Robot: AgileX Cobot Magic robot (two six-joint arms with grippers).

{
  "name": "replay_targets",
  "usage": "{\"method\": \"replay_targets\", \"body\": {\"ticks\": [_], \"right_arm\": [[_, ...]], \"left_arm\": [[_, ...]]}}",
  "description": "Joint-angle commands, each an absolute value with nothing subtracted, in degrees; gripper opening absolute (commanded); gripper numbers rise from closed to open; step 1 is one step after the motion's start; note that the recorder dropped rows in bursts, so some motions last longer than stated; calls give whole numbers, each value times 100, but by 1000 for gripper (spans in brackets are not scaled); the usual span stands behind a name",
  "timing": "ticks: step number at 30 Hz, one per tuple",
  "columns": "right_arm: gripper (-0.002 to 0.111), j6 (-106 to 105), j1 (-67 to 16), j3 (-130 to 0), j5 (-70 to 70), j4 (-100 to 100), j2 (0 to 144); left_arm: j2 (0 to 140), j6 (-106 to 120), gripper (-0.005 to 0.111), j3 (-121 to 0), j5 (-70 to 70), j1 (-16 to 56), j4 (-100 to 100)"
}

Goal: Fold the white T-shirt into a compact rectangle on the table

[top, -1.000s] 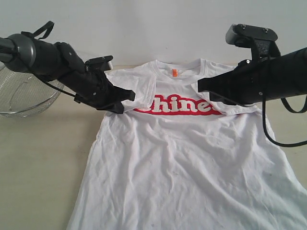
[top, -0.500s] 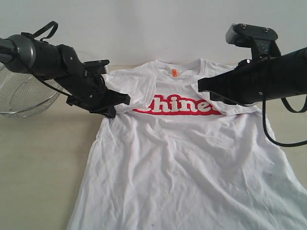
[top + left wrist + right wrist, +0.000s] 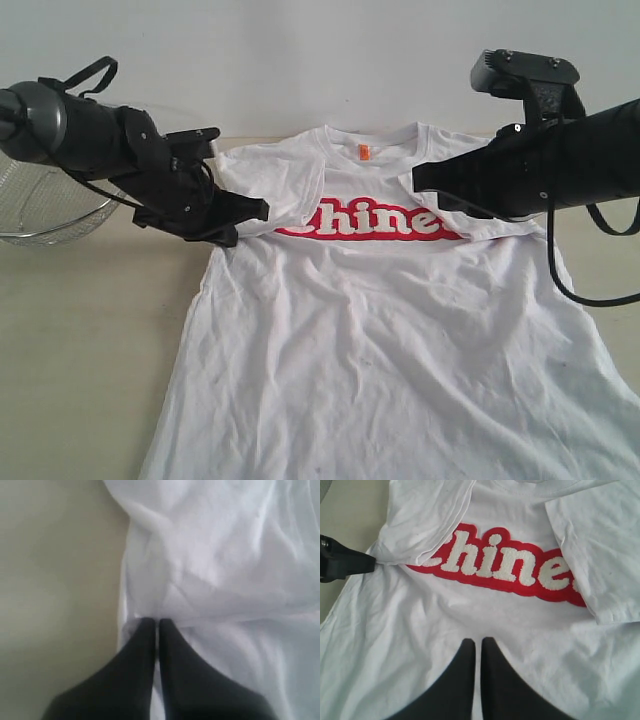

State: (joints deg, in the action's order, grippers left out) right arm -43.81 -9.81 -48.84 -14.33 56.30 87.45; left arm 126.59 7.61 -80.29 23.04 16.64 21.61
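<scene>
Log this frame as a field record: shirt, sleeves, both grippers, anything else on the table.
shirt: white T-shirt, front up on the table, body unfolded
sleeves: both turned in over the chest, covering the ends of the red lettering
left gripper: fingers shut, tips at the folded sleeve's corner; pinch on cloth unclear
right gripper: fingers shut, above the chest below the lettering, holding nothing
other: wire mesh bowl at far left of the exterior view, apart from the shirt
</scene>
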Motion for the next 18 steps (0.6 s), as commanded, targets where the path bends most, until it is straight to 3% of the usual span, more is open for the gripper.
{"method": "replay_targets", "body": {"ticks": [1, 18], "right_arm": [[0, -4395, -969, -4865, -1411, 5616, 8693], [0, -4379, -969, -4865, -1330, 5616, 8693]], "left_arm": [[12742, 637, 4, -7752, 2556, 1605, 1940], [12125, 637, 4, -7490, 2653, 1592, 1746]]}}
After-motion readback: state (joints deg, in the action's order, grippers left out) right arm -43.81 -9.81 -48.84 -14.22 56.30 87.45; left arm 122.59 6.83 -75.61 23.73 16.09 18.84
